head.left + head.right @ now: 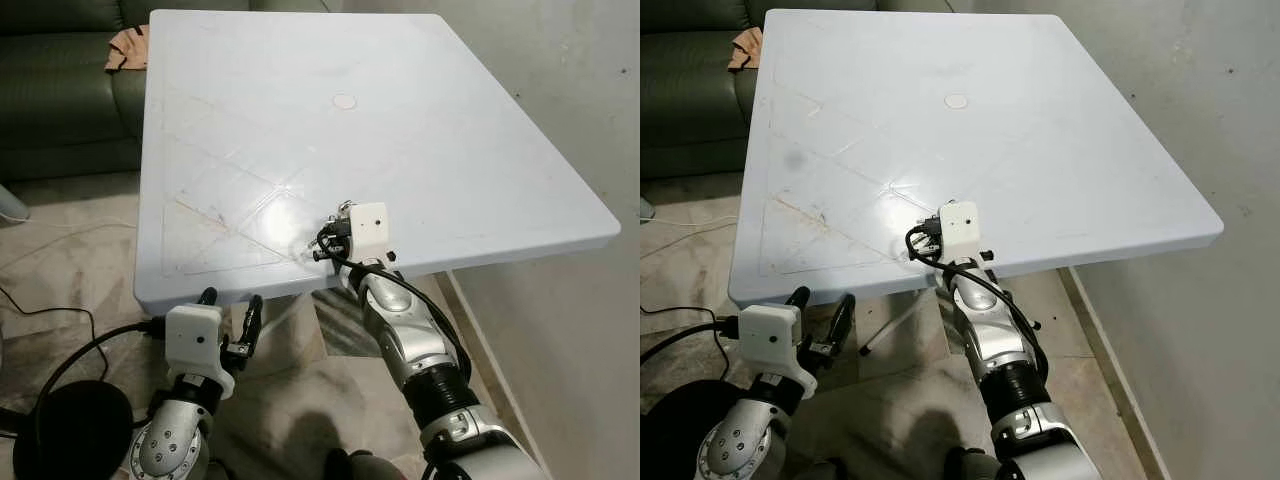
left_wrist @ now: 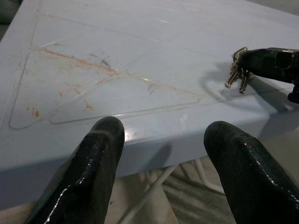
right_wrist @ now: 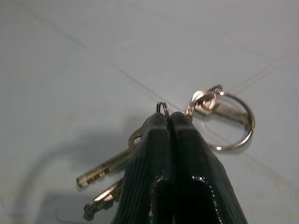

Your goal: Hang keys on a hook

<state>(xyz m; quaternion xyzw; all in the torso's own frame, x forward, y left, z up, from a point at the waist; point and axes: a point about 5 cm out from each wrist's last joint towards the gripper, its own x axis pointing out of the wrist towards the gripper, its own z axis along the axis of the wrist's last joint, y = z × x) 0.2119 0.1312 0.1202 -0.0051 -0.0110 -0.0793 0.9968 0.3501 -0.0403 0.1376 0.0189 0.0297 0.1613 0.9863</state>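
You see a pale blue table (image 1: 250, 120) on a tiled floor (image 1: 70, 240). A dark green sofa (image 1: 60, 90) stands behind it, perhaps leather, and a grey wall (image 1: 560, 100) runs along the right.

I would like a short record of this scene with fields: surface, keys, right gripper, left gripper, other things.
surface: pale blue table, scratched, with orange marks near its front left
keys: bunch of keys on a ring, near the table's front edge
right gripper: right gripper over the front edge, fingers shut on the keys
left gripper: left gripper just in front of the table's front edge, open, holding nothing
other things: dark green sofa behind the table, black cable on the floor
hook: none seen
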